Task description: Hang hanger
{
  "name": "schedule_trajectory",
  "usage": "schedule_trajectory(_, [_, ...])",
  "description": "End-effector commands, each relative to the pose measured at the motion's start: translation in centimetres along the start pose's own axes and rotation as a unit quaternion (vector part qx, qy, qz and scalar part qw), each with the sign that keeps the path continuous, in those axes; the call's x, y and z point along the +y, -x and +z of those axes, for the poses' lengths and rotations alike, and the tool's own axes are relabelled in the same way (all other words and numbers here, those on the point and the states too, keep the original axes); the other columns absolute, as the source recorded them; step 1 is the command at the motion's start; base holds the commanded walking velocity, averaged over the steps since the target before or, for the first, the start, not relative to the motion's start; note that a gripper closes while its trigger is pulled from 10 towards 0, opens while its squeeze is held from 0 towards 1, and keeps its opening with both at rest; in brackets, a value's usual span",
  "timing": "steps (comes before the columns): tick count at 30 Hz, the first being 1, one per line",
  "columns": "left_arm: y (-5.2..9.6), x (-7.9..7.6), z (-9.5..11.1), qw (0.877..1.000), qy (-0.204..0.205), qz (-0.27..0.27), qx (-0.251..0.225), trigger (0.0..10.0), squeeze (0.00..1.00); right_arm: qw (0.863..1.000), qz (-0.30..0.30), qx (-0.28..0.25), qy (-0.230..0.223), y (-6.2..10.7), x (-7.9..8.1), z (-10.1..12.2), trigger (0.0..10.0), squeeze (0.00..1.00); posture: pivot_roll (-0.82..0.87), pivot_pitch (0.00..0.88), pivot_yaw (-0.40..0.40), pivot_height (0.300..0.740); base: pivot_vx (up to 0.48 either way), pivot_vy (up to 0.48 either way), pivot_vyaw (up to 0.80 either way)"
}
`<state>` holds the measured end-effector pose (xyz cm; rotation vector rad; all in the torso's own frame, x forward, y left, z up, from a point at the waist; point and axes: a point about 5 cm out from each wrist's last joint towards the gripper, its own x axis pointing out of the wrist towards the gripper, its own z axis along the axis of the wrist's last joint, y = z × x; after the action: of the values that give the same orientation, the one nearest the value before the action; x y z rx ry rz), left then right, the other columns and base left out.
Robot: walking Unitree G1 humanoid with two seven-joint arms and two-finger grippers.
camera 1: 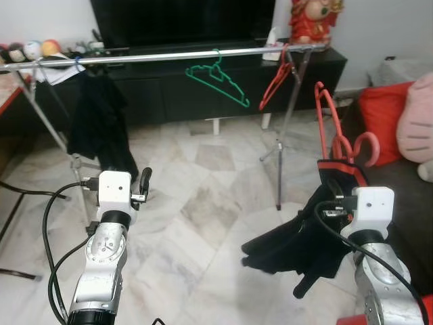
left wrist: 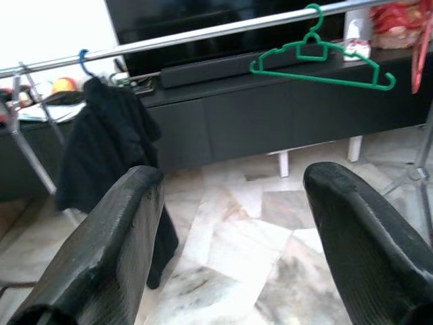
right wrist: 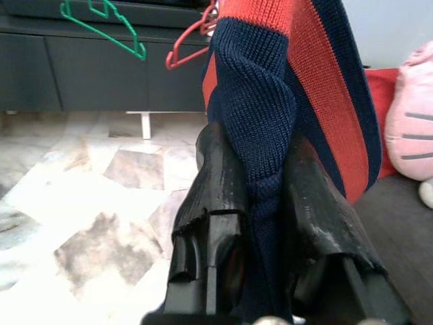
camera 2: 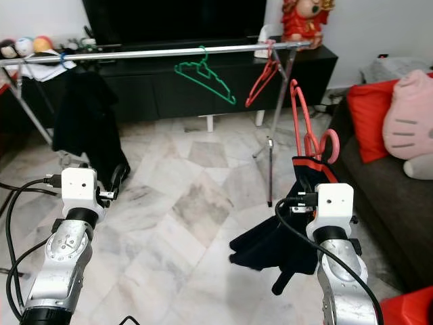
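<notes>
Red plastic, thin and springy, the hanger point(camera 1: 331, 122) in the right pincer point(right wrist: 260, 203) carries a navy sweater with a red stripe point(right wrist: 270, 88) whose soft knit droops below the wrist toward the marble floor point(camera 1: 203, 203). That pincer is clamped on a fold of the knit at the garment's neck, with the hanger's hook rising just above it. The load looks light but floppy, so it will likely swing; a hold nearer the stiff hook would steer it better than a hold on cloth. The hanger stands below and short of the silver rail point(camera 1: 169, 55), near its right-hand end, where a second red hanger point(camera 1: 276, 82) and a green hanger point(camera 1: 218, 80) already hang; a black garment point(camera 1: 100, 125) hangs toward the rail's left end. The left pincer point(left wrist: 233, 230) is held under the rail with its fingers apart and nothing between them.
</notes>
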<state>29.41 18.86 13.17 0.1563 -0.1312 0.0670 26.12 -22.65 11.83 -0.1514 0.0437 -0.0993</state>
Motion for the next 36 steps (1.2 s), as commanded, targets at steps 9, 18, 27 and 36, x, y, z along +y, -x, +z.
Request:
schedule_trajectory(9, [-0.3, -0.4, 0.6, 1.000, -0.004, -0.016, -0.007, 10.0, 0.00, 1.000, 0.025, -0.016, 0.003, -0.7, 0.9, 1.1, 10.0, 0.00, -0.16, 0.014, 0.013, 0.740, 0.000, 0.000, -0.78])
schedule_trajectory(18, [-0.4, -0.8, 0.7, 0.999, -0.002, -0.031, -0.007, 10.0, 0.00, 0.998, 0.052, 0.007, 0.017, -0.9, 1.4, 0.7, 10.0, 0.00, -0.15, 0.025, 0.013, 0.740, 0.000, 0.000, -0.42])
schedule_trajectory(27, [-0.8, -2.3, 0.6, 0.993, 0.016, -0.118, 0.012, 10.0, 0.00, 0.973, 0.193, 0.035, 0.126, -1.2, 1.2, 1.4, 10.0, 0.00, -0.17, 0.034, 0.021, 0.740, 0.000, 0.000, 0.00])
schedule_trajectory(36, [0.2, -5.5, 0.2, 0.934, 0.019, -0.350, 0.067, 10.0, 0.00, 0.923, 0.327, 0.025, 0.202, -2.2, -0.7, 4.3, 10.0, 0.00, -0.17, 0.038, 0.029, 0.740, 0.000, 0.000, 0.00])
